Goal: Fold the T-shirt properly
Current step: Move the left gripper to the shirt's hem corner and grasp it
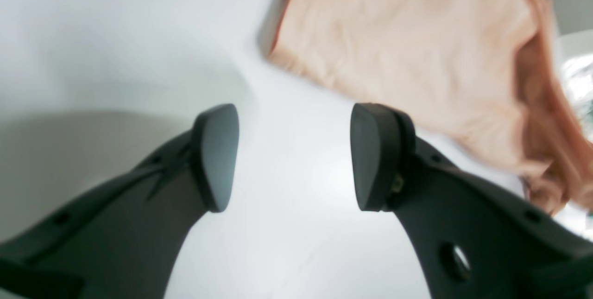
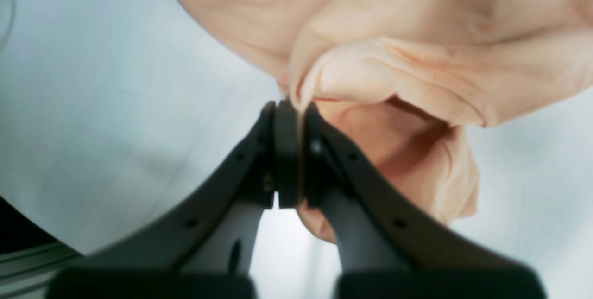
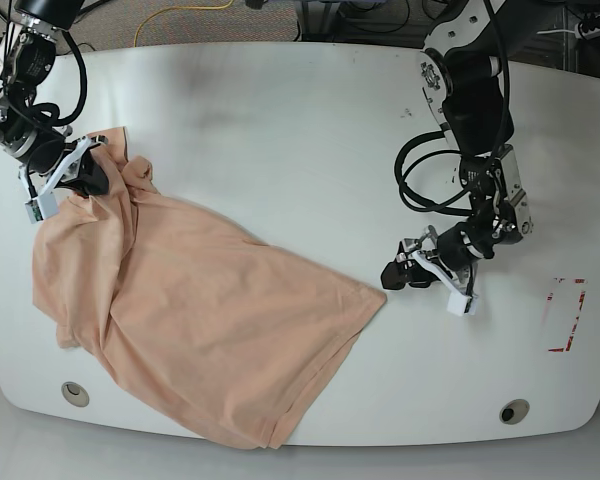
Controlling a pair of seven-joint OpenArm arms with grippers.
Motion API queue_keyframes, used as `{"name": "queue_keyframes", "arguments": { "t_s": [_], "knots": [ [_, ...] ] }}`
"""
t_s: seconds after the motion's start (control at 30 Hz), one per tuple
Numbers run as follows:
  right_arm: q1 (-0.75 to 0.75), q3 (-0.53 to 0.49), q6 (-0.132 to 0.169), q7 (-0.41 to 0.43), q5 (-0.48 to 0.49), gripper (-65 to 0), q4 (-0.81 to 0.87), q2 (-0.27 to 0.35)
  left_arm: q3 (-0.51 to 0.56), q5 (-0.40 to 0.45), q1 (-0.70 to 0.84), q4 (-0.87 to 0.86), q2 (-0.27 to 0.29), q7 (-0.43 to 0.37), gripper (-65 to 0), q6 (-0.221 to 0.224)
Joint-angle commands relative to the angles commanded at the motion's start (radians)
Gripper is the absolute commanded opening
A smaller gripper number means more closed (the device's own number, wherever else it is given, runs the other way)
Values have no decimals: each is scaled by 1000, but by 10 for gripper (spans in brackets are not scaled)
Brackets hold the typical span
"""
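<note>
White tabletop (image 3: 280, 100), lab floor & cables behind: the peach T-shirt (image 3: 195, 320) sprawls crumpled across the table's near-left part, hem corner pointing toward the middle. Right gripper (image 2: 289, 109), at the table's far-left edge in the base view, is clamped tight on a bunched fold of fabric, probably pinning a shoulder so the cloth can be pulled flat. Left gripper (image 1: 294, 155) hangs w/ jaws spread wide, nothing between them, just beside the hem corner — likely lining up to take it.

Peach-pink T-shirt (image 3: 200, 330), rumpled, spread diag. across white table's left half, upper corner bunched, lifted
</note>
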Motion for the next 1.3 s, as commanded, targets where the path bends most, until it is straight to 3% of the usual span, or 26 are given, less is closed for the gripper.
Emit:
{"name": "queue_keyframes", "arguments": {
  "t_s": [0.13, 0.47, 0.77, 1.07, 1.17, 1.3],
  "knots": [
    [0, 0, 0, 0, 0, -650, 0, 0, 0, 0, -28, -89, 2, -78, -292, 37],
    [0, 0, 0, 0, 0, -650, -3, 0, 0, 5, -120, -298, 2, -207, -292, 38],
    [0, 0, 0, 0, 0, -650, -3, 0, 2, 6, -164, -420, 8, -250, -292, 40],
    [2, 0, 0, 0, 2, -650, -3, -2, 2, 6, -164, -423, 29, -255, -300, 40],
    [2, 0, 0, 0, 2, -650, -3, -2, 2, 6, -164, -425, 29, -255, -383, 40],
    [0, 0, 2, 0, 2, -650, -3, -2, 2, 6, -164, -428, 31, -256, -611, 48]
  ]
}}
